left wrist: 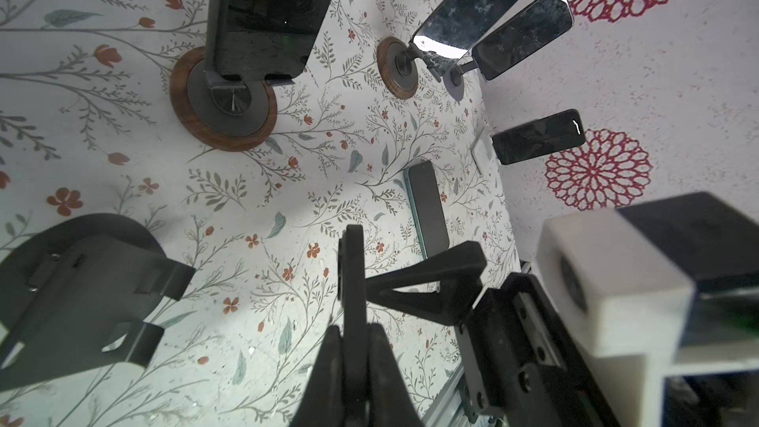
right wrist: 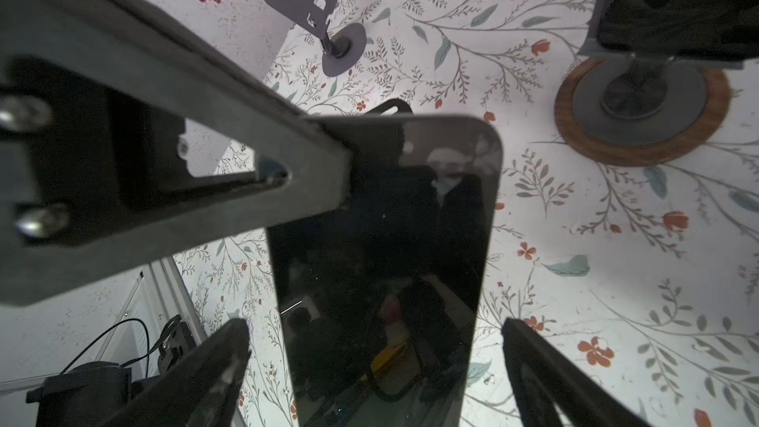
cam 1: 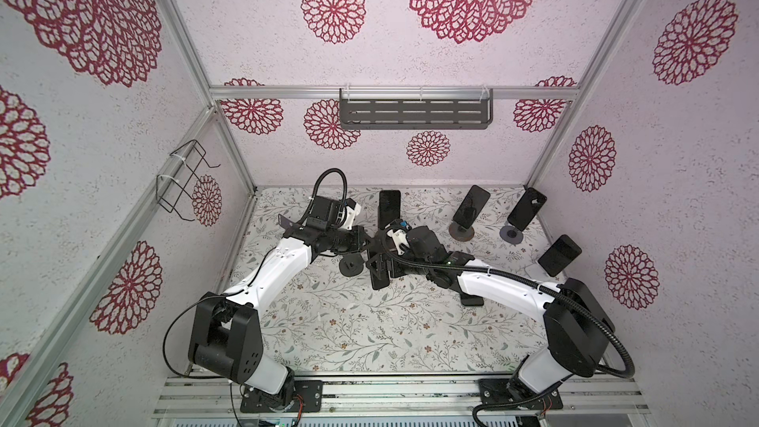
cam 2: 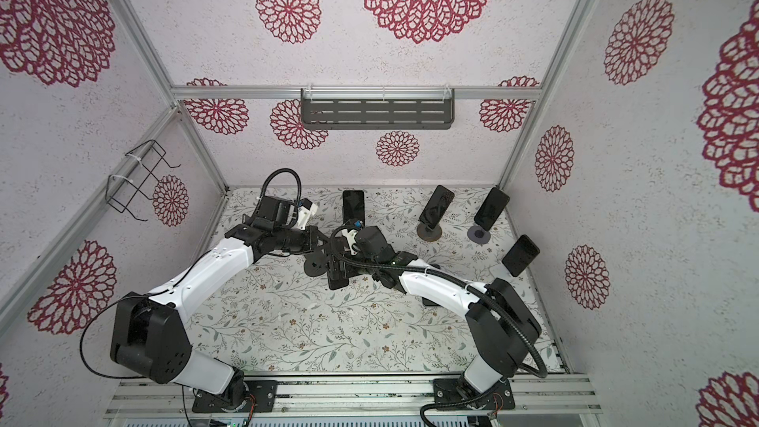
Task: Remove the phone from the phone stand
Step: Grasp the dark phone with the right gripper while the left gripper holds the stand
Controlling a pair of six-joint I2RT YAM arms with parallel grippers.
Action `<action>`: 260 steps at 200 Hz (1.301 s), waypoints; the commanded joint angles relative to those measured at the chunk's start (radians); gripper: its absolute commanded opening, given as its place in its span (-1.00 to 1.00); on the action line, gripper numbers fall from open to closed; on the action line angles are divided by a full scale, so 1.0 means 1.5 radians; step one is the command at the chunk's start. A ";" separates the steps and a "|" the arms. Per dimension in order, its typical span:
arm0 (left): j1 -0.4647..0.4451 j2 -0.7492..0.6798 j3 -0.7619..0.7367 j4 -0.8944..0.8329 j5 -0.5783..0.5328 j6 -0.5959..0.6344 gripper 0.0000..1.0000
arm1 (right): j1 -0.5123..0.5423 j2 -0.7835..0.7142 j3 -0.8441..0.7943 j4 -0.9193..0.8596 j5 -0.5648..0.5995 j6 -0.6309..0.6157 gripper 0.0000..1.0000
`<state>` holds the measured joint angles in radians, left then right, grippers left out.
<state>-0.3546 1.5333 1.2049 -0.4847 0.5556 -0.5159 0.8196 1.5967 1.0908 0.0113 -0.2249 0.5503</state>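
Floral cloth is covering the worktop point(cam 1: 349, 334) inside a pale enclosure printed with red rosettes. In both top views, four other phones point(cam 1: 472, 204) are leaning on stands along the far and right edges. The left arm point(cam 1: 283, 264) and right arm point(cam 1: 501, 287) are meeting near the middle of the worktop. Just under their tips the phone point(cam 1: 380, 281) is showing as a dark slab. The phone stand point(cam 1: 351, 268) is sitting bare just beside it, toward the left edge.

From the left wrist, the left fingers point(left wrist: 328, 379) are pressing together on a thin dark edge, which I am taking to be the phone seen side-on. One of the right fingers point(left wrist: 435, 277) is reaching in beside it. The phone stand is showing an empty cradle, and a spare phone point(left wrist: 427, 207) is lying flat near the middle of the view.

From the right wrist, the right fingers are spreading wide on either side of the phone's screen. Cloth is showing in both gaps, so they are gripping nothing. A left finger is meeting one corner of the phone.

Removal is looking essentially done, since the phone is sitting off its stand and only the left fingers are pinching it. What is remaining, by my reading, is closing the right fingers on it and letting go with the left, before setting it down. Whether its free end is already resting on the cloth I cannot tell
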 commanded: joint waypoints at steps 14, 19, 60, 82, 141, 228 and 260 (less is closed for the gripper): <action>0.003 -0.024 0.004 0.048 0.027 -0.019 -1.00 | 0.002 -0.003 0.016 0.030 0.008 0.027 0.95; 0.004 -0.023 0.004 0.049 0.028 -0.020 -1.00 | 0.002 -0.001 0.015 0.033 0.008 0.029 0.93; 0.003 -0.019 0.003 0.055 0.034 -0.023 -1.00 | 0.004 0.008 0.010 0.034 0.023 0.040 0.76; 0.005 -0.020 0.003 0.056 0.036 -0.022 -1.00 | 0.004 0.007 0.009 0.026 0.035 0.036 0.72; 0.005 -0.023 0.001 0.059 0.048 -0.017 -1.00 | 0.001 0.009 0.018 -0.002 0.051 0.022 0.59; 0.007 -0.023 0.002 0.059 0.048 -0.014 -0.07 | -0.001 -0.003 0.032 -0.040 0.079 0.029 0.09; 0.027 -0.027 0.022 0.027 0.026 0.006 0.42 | -0.008 -0.026 0.046 -0.108 0.101 0.021 -0.16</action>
<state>-0.3431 1.5276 1.2037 -0.4324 0.6117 -0.5301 0.8173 1.6154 1.0985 -0.0799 -0.1249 0.5793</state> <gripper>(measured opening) 0.687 0.753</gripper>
